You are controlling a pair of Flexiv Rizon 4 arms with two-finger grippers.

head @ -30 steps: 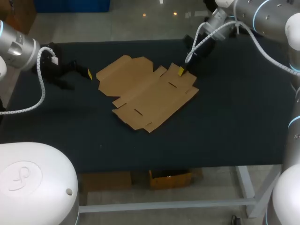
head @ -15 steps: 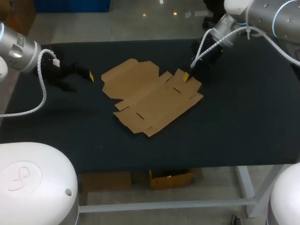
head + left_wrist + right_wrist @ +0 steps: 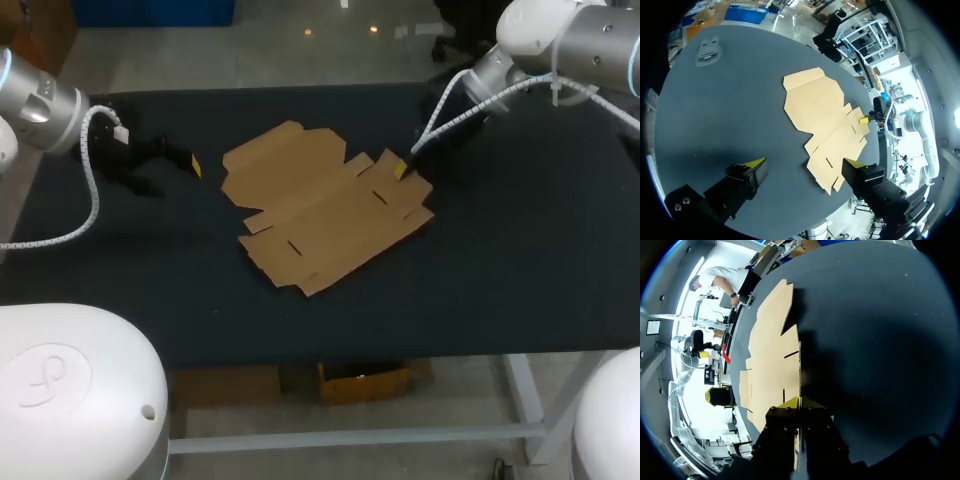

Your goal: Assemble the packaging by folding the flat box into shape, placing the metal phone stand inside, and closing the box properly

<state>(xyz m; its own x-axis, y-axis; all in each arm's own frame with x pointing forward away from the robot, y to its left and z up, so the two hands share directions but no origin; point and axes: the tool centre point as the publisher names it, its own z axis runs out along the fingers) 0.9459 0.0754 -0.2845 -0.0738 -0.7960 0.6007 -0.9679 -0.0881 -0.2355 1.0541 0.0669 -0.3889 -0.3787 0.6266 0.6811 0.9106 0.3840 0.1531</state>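
Your right tool [image 3: 400, 168] is pinching the far-right flap of the flat box [image 3: 320, 205], with its yellow tips pressed on the card from both sides. In the right wrist view the flap's edge is standing up between them. The box is lying unfolded mid-worktop [image 3: 500, 260], its long axis slanting from near left to far right. That means nearly all of the card is stretching away to the left and near side of that tool.

Your left tool [image 3: 175, 173] is hovering at the far left with its fingers spread wide and nothing in them. It is just apart from the box's far-left panel, and the box is lying to its right. In the left wrist view the card is sitting ahead of the open fingers. So the right arm is touching the card and the left one is near but off it.

My call: the fold is going to turn on that slant. The pinched flap would need to come up and over toward the left, while the left tool comes right to pin the big panel.

A grey flat piece [image 3: 707, 50] is sitting well apart from the box near the worktop's edge in the left wrist view. It is probably the metal phone stand, but it is too small to be sure.
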